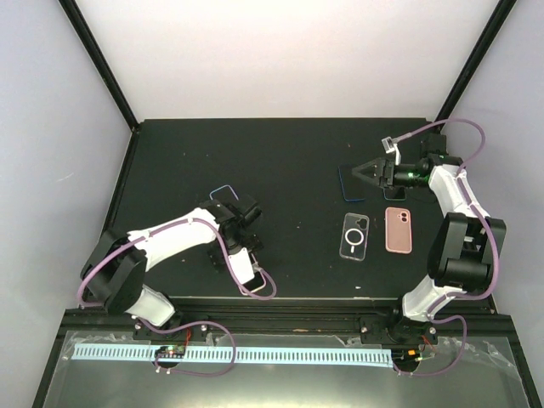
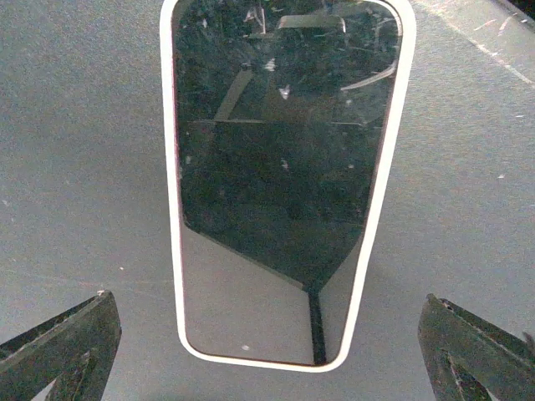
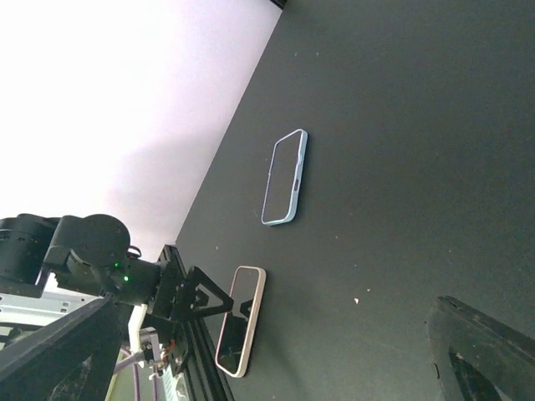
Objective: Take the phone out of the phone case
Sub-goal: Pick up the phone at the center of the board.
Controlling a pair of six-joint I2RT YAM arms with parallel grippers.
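Black tabletop [image 2: 84,167] holds the cased phone [image 2: 284,184] just ahead of the left tool [image 2: 266,297], jaws apart.

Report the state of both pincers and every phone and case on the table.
White-rimmed phone: cased, flat, screen up.
Light-blue phone: cased, flat, screen up.
Clear case: flat, apparently empty.
Pink phone: flat, back up.
Dark-blue case: flat, contents unclear.
Left pincer: open, one finger on each side of the white-rimmed phone.
Right pincer: open, holding nothing.
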